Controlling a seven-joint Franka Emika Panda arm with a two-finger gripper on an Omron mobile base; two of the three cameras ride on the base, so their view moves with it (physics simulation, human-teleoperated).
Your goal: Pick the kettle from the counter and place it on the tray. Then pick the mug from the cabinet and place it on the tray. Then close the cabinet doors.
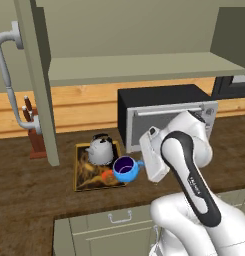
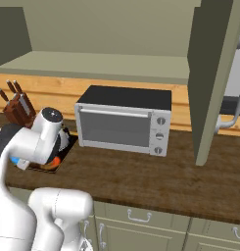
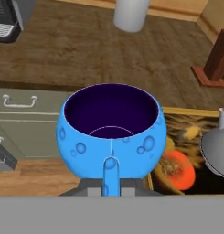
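Gripper (image 3: pixel 111 191): closed on the mug handle, bottom centre of hand view.
Mug (image 1: pixel 125 168): held at the tray's right edge.
Kettle (image 1: pixel 101 149): on tray (image 1: pixel 83 177).
Cabinet doors (image 1: pixel 38 75): open.

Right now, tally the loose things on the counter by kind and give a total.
Kettle: 1
Mug: 1
Tray: 1
Microwave: 1
Knife block: 1
White canister: 1
Coffee machine: 1
Total: 7

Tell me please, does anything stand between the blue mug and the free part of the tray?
Nothing visible does. The mug is at the tray's near right corner; the kettle sits further back on it.
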